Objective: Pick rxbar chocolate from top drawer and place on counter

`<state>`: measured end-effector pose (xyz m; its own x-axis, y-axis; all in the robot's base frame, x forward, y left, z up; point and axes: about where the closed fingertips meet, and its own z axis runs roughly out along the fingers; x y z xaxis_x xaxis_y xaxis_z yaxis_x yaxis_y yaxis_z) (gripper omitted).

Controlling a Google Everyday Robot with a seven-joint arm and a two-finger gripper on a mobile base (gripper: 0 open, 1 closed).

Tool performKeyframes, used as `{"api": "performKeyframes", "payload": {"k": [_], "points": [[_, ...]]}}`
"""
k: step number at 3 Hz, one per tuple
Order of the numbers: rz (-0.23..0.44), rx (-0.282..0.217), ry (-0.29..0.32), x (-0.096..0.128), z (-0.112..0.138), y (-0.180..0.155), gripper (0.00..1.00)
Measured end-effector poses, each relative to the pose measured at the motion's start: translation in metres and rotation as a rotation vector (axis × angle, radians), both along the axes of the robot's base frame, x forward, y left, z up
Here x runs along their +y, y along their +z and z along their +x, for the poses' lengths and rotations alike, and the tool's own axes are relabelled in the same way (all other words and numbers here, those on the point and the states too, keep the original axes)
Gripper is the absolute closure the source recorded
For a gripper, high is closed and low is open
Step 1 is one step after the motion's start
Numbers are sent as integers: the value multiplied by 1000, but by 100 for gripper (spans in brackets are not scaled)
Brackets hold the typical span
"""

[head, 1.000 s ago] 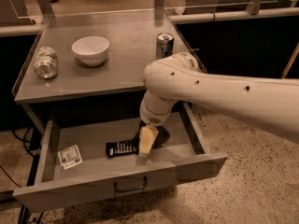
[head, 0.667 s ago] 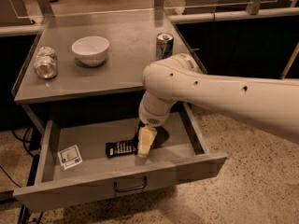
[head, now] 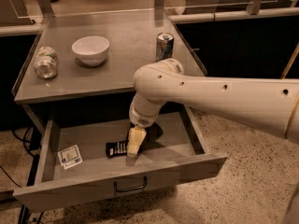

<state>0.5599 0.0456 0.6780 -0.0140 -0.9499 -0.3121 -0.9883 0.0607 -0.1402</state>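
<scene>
The top drawer (head: pixel 187 167) stands pulled open below the counter (head: pixel 126 73). The rxbar chocolate (head: pixel 116 149), black with white lettering, lies flat on the drawer floor near the middle. My gripper (head: pixel 133 144) reaches down into the drawer from the white arm (head: pixel 201 94). Its pale tip is over the right end of the bar and hides that end. The drawer's dark wire handle (head: pixel 131 188) shows on the front panel.
A small white card with blue print (head: pixel 70 156) lies at the drawer's left. On the counter stand a white bowl (head: pixel 90 49) and a can (head: pixel 164 45), and a silver can (head: pixel 46 62) lies at the left edge. Speckled floor lies to the right.
The arm and gripper have shifted a little to the left, so the gripper's tip now overlaps the bar's right end. The bar and the other objects have not moved.
</scene>
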Motion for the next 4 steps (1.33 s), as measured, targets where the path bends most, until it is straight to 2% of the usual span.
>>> {"api": "performKeyframes", "payload": {"k": [1,2,3,4], "points": [[0,1,0,0,0,0,0],[-1,-3,29,6,-3,-4,0],[4,14,41,11,-4,-15,0],[15,73,50,17,-4,-47,0]]}}
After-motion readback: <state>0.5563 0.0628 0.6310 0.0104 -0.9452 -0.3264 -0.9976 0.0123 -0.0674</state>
